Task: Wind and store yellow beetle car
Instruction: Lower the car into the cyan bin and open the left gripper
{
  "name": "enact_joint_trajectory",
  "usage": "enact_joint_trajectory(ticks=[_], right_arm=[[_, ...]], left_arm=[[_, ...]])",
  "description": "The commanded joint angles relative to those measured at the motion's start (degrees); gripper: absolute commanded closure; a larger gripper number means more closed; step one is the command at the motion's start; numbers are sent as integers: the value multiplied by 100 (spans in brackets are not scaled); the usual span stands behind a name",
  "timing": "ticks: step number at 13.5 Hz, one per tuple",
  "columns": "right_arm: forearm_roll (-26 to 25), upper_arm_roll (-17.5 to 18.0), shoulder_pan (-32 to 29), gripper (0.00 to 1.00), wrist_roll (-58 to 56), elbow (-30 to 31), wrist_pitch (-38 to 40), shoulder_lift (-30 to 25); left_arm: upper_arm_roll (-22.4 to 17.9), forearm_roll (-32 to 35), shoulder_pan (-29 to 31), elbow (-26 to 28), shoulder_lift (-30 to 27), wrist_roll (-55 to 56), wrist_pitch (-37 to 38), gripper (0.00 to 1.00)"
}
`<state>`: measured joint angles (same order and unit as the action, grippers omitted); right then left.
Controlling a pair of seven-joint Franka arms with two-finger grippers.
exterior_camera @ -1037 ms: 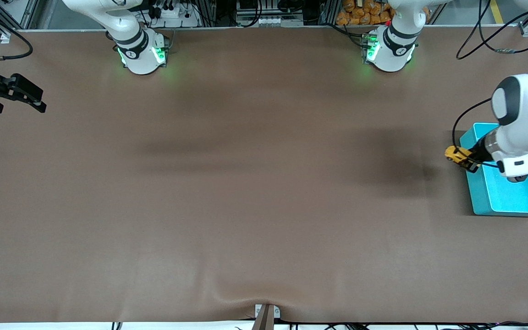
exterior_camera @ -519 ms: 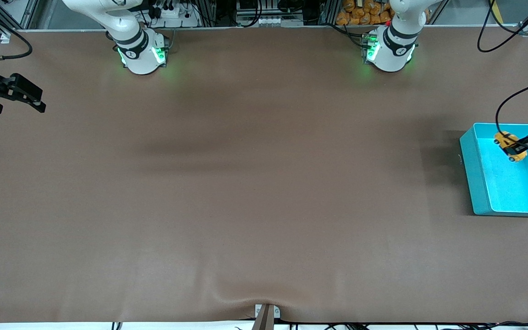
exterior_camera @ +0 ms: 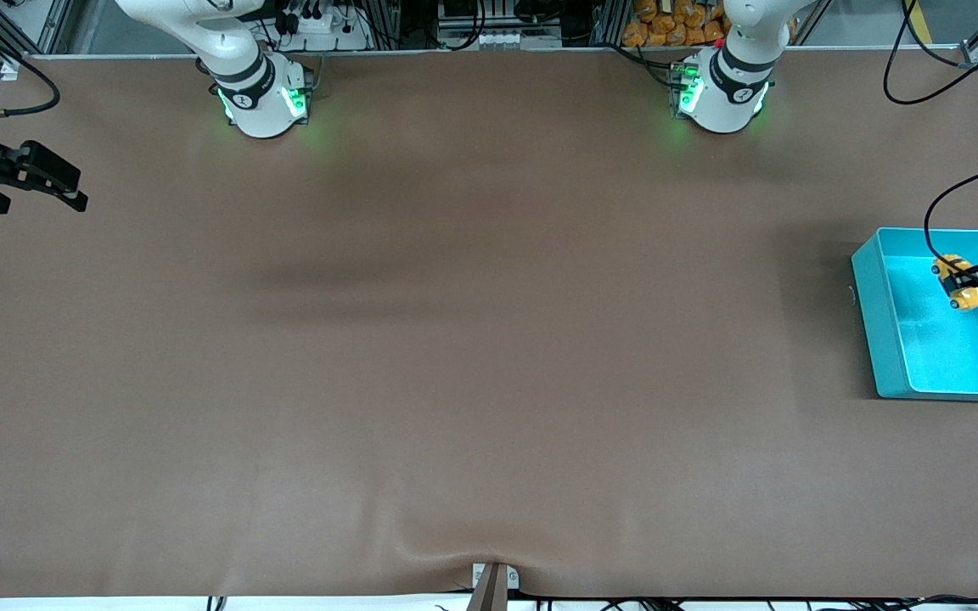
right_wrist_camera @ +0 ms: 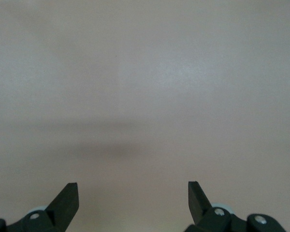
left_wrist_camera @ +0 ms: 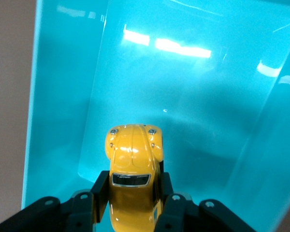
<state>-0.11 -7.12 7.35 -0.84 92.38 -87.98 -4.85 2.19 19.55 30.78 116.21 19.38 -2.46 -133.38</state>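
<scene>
Left gripper (exterior_camera: 964, 284) pinches the car (exterior_camera: 961, 283) over the bin (exterior_camera: 878, 331); released high, it could bounce; right gripper (exterior_camera: 60, 188) waits, fingers spread.

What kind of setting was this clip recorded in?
Most likely a robotics lab bench: two arm bases bolted along a brown-covered table, with cables and aluminium framing at its edge. The left gripper holds the yellow beetle car over a turquoise bin; the right gripper waits.

The front view looks down from high across the brown table (exterior_camera: 455, 339), facing both bases. Each wrist view looks close past its own fingers; the left wrist view shares the turquoise bin (exterior_camera: 888, 339) with the front view.
</scene>
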Motion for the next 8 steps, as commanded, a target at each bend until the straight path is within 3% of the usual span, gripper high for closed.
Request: enact_joint_trajectory(ticks=[1, 8], right_arm=[[99, -70, 65, 0, -57, 140, -70, -148], [99, -61, 82, 0, -57, 148, -123, -148]], left_arm=[[89, 198, 138, -125, 197, -202, -91, 100], [80, 338, 253, -160, 637, -562, -671, 100]])
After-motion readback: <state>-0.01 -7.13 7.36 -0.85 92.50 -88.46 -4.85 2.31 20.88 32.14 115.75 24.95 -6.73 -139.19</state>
